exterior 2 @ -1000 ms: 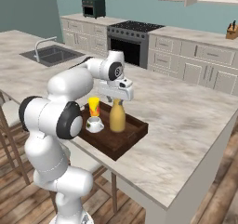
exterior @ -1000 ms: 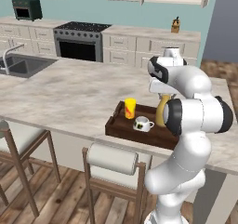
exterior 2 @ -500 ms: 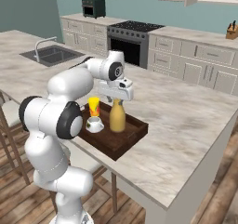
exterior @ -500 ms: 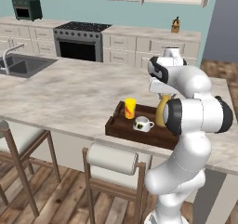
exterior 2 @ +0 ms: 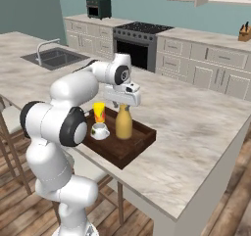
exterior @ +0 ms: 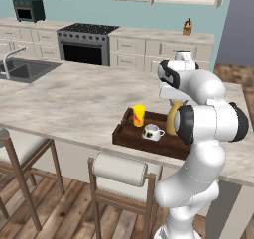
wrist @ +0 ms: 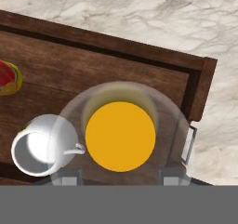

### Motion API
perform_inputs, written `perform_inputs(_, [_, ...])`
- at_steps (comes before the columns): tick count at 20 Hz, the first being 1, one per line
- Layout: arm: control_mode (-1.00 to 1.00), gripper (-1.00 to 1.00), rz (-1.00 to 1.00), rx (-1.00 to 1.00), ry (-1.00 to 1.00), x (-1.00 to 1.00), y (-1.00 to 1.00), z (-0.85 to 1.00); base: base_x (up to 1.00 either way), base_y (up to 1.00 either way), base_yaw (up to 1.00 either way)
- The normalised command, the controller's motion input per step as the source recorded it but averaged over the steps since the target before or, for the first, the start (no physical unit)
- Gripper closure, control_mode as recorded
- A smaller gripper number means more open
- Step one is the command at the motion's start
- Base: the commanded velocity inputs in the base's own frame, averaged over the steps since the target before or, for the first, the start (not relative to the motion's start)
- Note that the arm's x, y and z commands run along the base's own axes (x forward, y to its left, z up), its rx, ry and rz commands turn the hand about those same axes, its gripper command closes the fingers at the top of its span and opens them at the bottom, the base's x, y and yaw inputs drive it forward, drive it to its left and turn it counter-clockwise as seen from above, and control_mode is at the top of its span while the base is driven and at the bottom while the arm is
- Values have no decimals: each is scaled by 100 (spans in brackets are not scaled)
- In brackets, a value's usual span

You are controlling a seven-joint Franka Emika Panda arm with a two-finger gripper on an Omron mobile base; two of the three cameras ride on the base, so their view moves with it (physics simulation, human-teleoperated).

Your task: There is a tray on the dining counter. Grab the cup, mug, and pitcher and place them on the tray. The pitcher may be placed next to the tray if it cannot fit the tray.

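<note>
Three vessels stood together inside the tray (exterior 2: 139, 143), which rested near the robot-side edge of the dining surface (exterior 2: 196, 127), so the gathering looked complete or nearly so. Nearest the robot within the tray sat the mug (exterior 2: 100, 130), upright with its handle toward the pitcher (exterior 2: 124, 125) just beside it; the hand view showed the two close with no wood visible between them. The cup (exterior 2: 99, 112) stood upright just beyond the mug, toward the tray's far-left part, apart from both neighbours.

Over the pitcher, the claw (exterior 2: 124, 102) hung straight down around the narrow neck, its two tips framing the round body in the hand view. Its jaws sat at a middling spread, and I could not tell whether they pinched the neck or had let go. The pitcher stood upright with its base on the tray floor, close to the tray's right wall, evidently because the tray proved wide enough to take it and the spot beside the tray was not needed.
</note>
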Motion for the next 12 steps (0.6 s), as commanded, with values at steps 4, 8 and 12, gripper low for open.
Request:
perform_inputs(4, [-100, 100, 0, 0, 0, 2, 0, 0, 0, 0, 0])
perform_inputs(8, [-100, -100, -1, 0, 0, 2, 0, 0, 0, 0, 0])
perform_inputs(12, [-100, -100, 0, 0, 0, 0, 0, 0, 0, 0, 0])
